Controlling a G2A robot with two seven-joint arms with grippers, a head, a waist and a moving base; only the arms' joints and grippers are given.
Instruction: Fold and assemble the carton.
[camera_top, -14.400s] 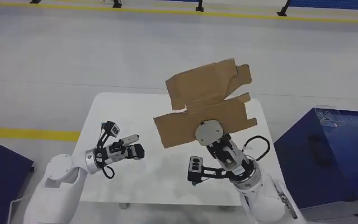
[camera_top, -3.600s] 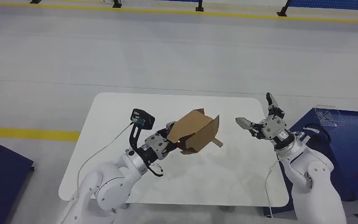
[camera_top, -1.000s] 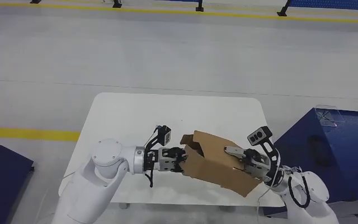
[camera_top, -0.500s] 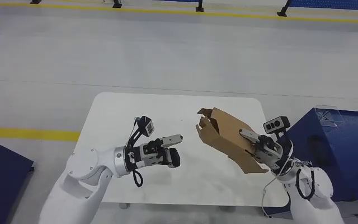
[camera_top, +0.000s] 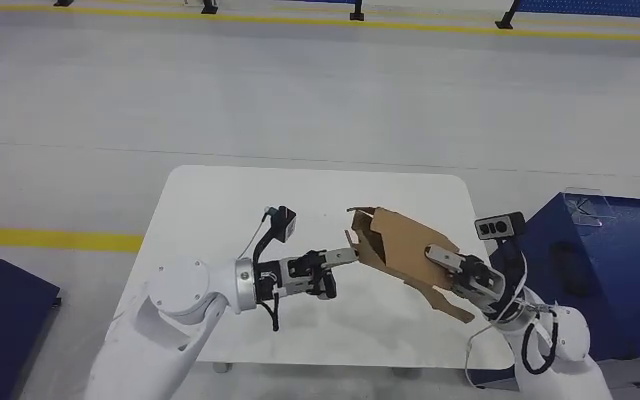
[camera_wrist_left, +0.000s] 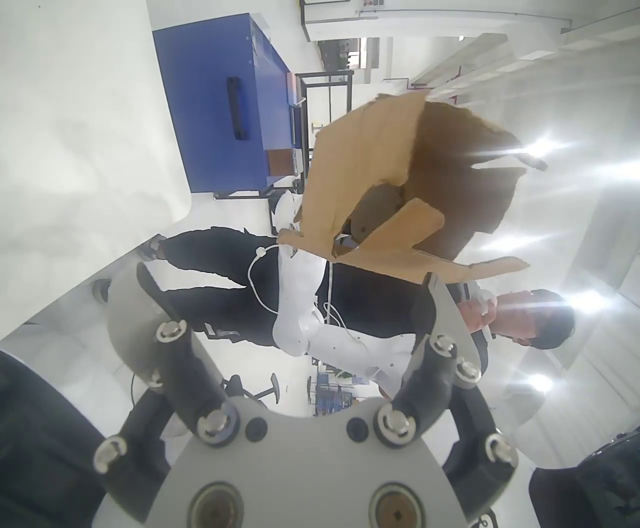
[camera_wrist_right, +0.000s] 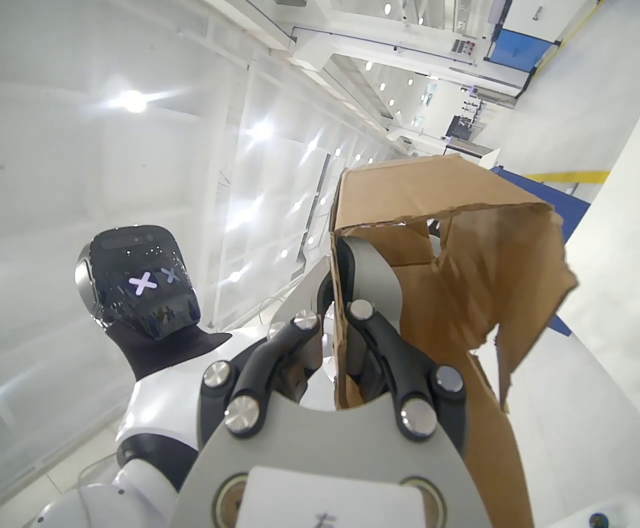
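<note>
brown carton (camera_top: 405, 250) | right end effector (camera_top: 446, 262) clamped on its wall | left end effector (camera_top: 338, 266) spread apart

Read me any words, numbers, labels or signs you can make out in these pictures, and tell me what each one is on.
No text can be read.
The carton: plain brown card, no print shows on it.
The white label on the mount of the right pincer: one dark mark, cut off at the picture's edge, not readable.
The blue cabinet: no lettering shows on it.
</note>
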